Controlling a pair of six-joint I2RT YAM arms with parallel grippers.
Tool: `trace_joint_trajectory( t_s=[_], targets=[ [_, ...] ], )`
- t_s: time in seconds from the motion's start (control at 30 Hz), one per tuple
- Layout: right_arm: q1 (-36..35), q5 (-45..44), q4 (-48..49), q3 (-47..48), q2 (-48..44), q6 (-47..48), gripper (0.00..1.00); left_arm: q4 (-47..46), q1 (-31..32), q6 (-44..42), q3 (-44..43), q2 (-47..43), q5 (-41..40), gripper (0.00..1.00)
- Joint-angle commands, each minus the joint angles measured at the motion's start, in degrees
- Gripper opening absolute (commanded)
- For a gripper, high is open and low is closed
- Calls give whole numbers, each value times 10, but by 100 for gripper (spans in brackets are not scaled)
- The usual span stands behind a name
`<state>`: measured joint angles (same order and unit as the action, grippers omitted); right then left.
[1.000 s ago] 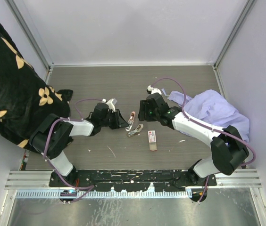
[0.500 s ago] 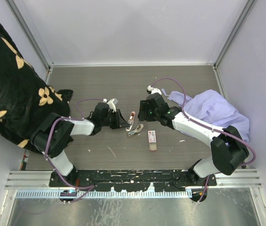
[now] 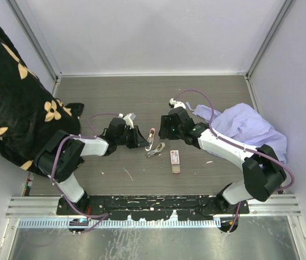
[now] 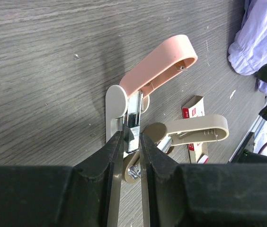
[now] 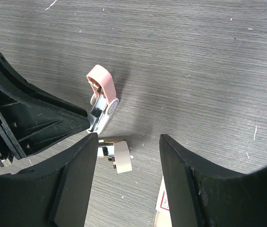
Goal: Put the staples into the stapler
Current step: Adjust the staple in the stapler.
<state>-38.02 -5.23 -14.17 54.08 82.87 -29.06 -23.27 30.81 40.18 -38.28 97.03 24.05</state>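
The left fingers [image 4: 106, 170] are pinched narrow on the bare metal channel [image 4: 133, 124] of the pink stapler [image 4: 159, 64]. Its lid is swung up and away from the white base, so the hold is on one thin, slick strip and nothing else. That looks to me like the weak spot: if the arm twists or lifts, the channel could slide out of the pinch, or the lid could flop shut over the slot meant to take the staples. The right fingers [image 5: 72, 175] hang wide apart above, holding nothing, with a beige stapler below their gap. The beige stapler [image 5: 117, 157] lies open just beside the pink one. The staples box [image 3: 175, 157] lies flat on the table [image 3: 115, 97], close by the beige stapler on the robot's side; I can't tell whether they touch. Coming down for the box, the right fingers could easily knock the beige stapler into the held one, or push the small box away instead of catching it.
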Motion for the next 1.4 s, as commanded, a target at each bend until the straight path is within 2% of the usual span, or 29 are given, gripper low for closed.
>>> trace_joint_trajectory(
  t_s=[0.0, 0.53, 0.87, 1.37],
  targets=[
    [3, -1, 15, 4, -11, -1, 61, -13, 4, 7, -11, -30, 8, 21],
    [2, 0, 15, 1, -14, -3, 60, -12, 7, 4, -6, -38, 0, 21],
    [3, -5, 15, -2, -19, -2, 59, 61, 31, -33, -42, -43, -37, 18],
    [3, -15, 14, -15, -35, 0, 59, 78, 42, -40, -42, -50, -75, 17]
  ],
)
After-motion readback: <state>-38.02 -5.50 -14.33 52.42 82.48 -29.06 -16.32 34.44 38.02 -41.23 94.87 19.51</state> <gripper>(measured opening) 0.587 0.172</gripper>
